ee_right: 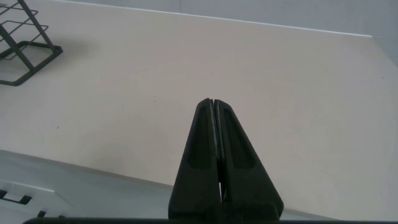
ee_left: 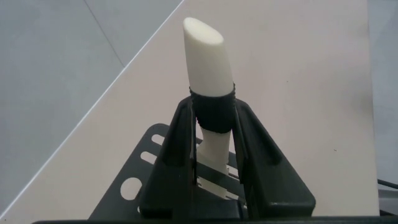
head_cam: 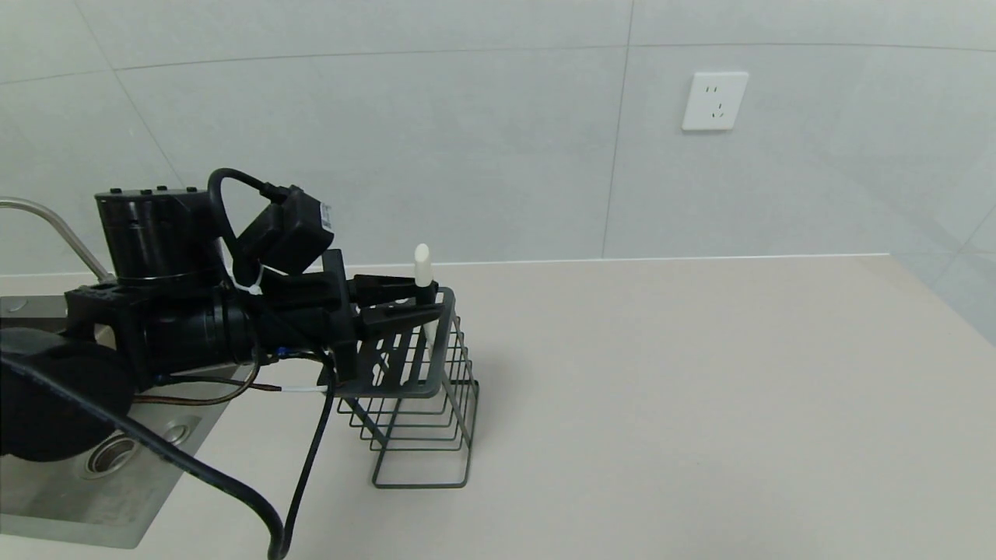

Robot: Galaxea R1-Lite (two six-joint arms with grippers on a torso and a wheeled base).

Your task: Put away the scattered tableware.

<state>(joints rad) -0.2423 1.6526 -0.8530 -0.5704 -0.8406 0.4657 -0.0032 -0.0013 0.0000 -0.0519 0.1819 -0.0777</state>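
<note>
Left gripper is clamped on a white utensil handle, which stands upright between the two fingers at their tips; its slanted top sticks up above them and its lower part drops into the slotted top of the dark wire rack. The rack sits on the beige counter, just right of the sink. Right gripper has its fingers pressed together on nothing, over bare counter, well right of the rack.
</note>
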